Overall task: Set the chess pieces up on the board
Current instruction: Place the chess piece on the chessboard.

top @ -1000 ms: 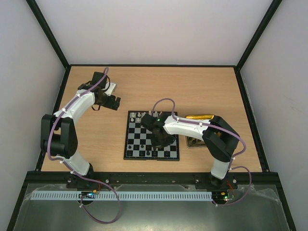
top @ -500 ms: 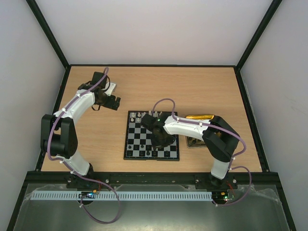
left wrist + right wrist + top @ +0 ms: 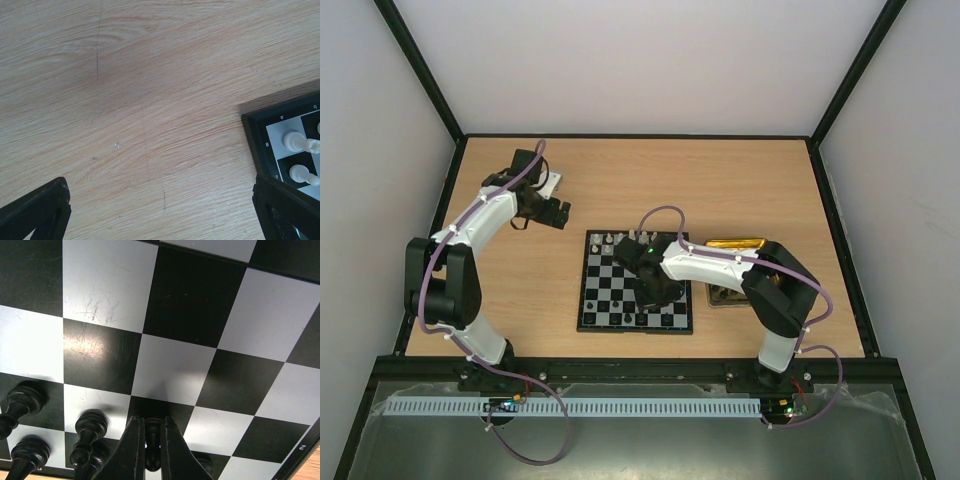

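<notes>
Wooden tabletop [image 3: 720, 180] carries the board [image 3: 605, 290]; right hand [image 3: 151, 424] clamped on a black piece [image 3: 152, 442] crowded by black pawns [image 3: 86, 436], gold tray [image 3: 735, 243] beside; left hand [image 3: 160, 205] spread apart.

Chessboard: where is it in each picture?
Top view: chessboard in the middle, under the right arm.
Left wrist view: only its corner, at the right edge.
Right wrist view: fills the picture, behind the right gripper holding a black piece.
Shared landmark: its thin black rim.

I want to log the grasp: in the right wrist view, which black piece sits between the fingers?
The black piece at bottom centre, pinched by the right gripper; the other black pieces left of it stand free.
</notes>
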